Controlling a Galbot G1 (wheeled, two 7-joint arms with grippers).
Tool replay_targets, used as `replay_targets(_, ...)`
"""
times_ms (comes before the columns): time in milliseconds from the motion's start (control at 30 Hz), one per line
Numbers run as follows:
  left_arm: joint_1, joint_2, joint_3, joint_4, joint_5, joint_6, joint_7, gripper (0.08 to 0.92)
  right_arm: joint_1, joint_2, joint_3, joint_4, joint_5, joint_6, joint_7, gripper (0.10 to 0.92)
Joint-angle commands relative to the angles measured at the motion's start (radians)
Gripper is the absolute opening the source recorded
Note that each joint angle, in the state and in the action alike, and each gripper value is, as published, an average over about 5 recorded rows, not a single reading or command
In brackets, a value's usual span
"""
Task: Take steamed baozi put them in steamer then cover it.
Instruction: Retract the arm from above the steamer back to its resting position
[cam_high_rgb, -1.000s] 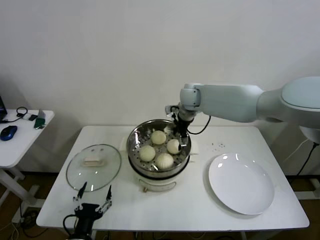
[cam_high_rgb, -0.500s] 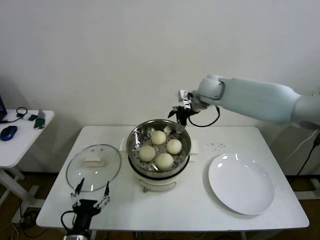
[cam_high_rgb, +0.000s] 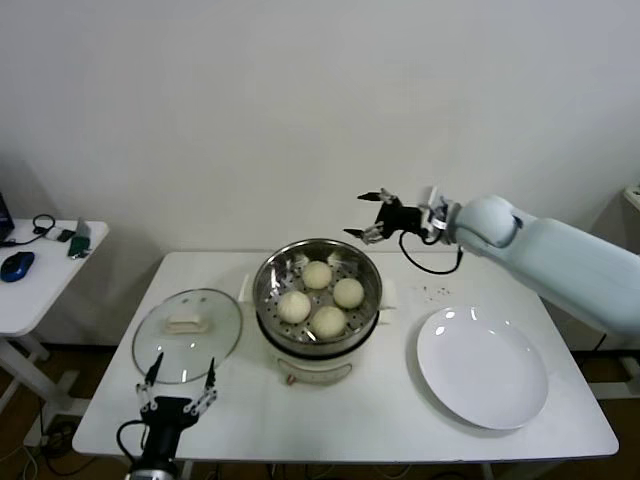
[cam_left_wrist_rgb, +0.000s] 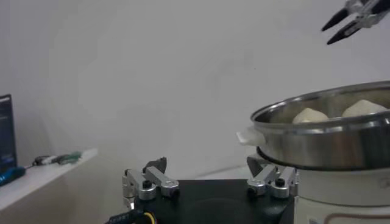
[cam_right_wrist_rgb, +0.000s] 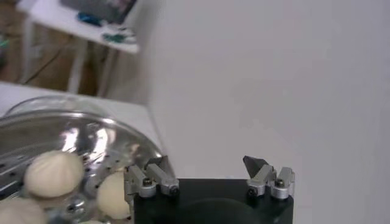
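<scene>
The right gripper (cam_high_rgb: 372, 213) hangs in the air above and behind the far right rim of the steamer (cam_high_rgb: 318, 340), with its fingers spread apart and nothing between them. Its arm reaches in from the right side of the table (cam_high_rgb: 400, 410).

The left gripper (cam_high_rgb: 178, 389) hangs in the air above the near left edge of the table, just in front of the cover (cam_high_rgb: 188, 334). Its fingers stand wide apart and hold nothing.

The steamer stands at the middle of the table on its white base. Four steamed baozi (cam_high_rgb: 329, 320) rest on the perforated tray inside it, close together; whether they touch one another cannot be told from the head view. The top of the steamer is uncovered.

The cover lies flat on the table to the left of the steamer, handle up, apart from it.

A white plate (cam_high_rgb: 482, 368) lies on the table to the right of the steamer, well apart from the cover.
</scene>
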Motion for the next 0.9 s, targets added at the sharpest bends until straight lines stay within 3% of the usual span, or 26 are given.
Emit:
replay_targets(33, 0.0, 0.001, -0.01, -0.012, 0.051, 0.004, -0.009, 0.823, -0.657, -0.165, 0.704, 0.162, -0.069, 0.05, 0.209, 0.823)
replay_targets(267, 0.002, 0.005, -0.046, -0.023, 0.187, 0.038, -0.016, 0.823, -1.015, -0.101, 1.059, 0.23, -0.142, 0.06, 0.261, 0.823)
replay_targets(533, 0.018, 0.012, -0.133, -0.049, 0.6, 0.05, 0.048, 0.823, -1.34, 0.053, 1.383, 0.339, -0.198, -0.069, 0.237, 0.823)
replay_targets(900, -0.033, 0.088, -0.171, 0.026, 1.099, 0.086, 0.05, 0.823, -1.541, 0.265, 1.572, 0.371, -0.244, -0.035, 0.193, 0.823)
